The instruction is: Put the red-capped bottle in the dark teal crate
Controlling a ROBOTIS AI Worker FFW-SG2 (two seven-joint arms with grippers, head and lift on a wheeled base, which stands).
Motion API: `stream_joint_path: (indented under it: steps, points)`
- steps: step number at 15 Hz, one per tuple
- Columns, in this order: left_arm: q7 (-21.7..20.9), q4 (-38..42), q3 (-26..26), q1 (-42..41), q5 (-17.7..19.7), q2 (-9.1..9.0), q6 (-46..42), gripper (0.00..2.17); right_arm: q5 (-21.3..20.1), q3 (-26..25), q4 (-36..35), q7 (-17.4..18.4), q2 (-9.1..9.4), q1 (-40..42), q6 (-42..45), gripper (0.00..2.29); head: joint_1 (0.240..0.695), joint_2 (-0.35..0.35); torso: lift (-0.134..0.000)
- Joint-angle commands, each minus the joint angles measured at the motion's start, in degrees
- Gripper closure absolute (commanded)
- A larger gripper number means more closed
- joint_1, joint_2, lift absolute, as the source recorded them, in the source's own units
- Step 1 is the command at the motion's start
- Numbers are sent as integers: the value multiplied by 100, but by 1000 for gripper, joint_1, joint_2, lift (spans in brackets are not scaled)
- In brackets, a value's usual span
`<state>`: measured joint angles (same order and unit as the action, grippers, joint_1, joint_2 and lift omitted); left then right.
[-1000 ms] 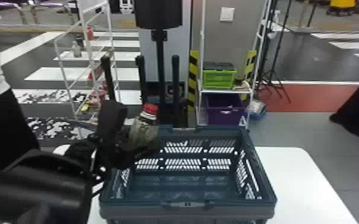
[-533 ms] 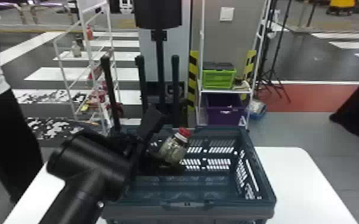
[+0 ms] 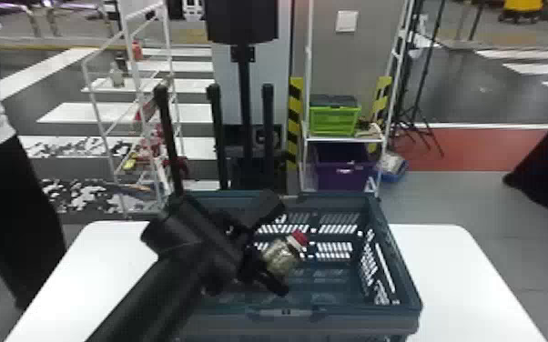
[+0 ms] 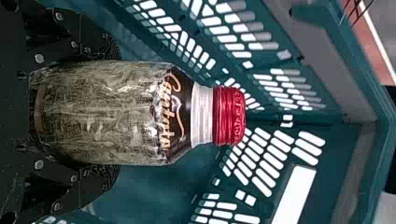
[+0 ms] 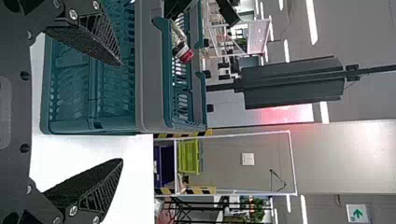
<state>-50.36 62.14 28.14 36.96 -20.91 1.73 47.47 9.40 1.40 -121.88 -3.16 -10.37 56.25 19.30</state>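
Red-capped, the bottle (image 3: 278,259) is leaning between the fingers of the left claw (image 3: 283,248) — that claw is clasping its body, and the cap (image 3: 299,238) is pointing up and toward the right, past the fingertips. Below the left claw, the dark teal crate (image 3: 405,302) is standing with its top facing up; how deep the bottle is hanging there, I cannot tell. Lower still, a white table (image 3: 446,273) is supporting the crate. Well apart, the right claw (image 5: 122,113) is staying released — fingers spread wide.
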Motion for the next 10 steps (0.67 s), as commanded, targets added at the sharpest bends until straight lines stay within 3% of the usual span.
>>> stream_joint_path:
  steps: [1, 6, 7, 8, 10]
  points:
    - [8, -668, 183, 224, -229, -188, -321, 2145, 0, 0, 15, 0, 9, 0, 25, 154, 499, 0, 0]
    - [35, -1266, 280, 409, -669, -188, -602, 2138, 0, 0, 41, 0, 9, -26, 25, 154, 499, 0, 0]
    - [35, -1266, 306, 409, -677, -188, -602, 2037, 9, 0, 50, 0, 9, -35, 25, 154, 499, 0, 0]
    - [26, -1231, 306, 409, -651, -188, -602, 1686, 9, 0, 50, 0, 9, -35, 25, 154, 499, 0, 0]
    - [35, -1161, 306, 382, -607, -188, -585, 117, 9, 0, 68, 0, 9, -44, 25, 154, 499, 0, 0]
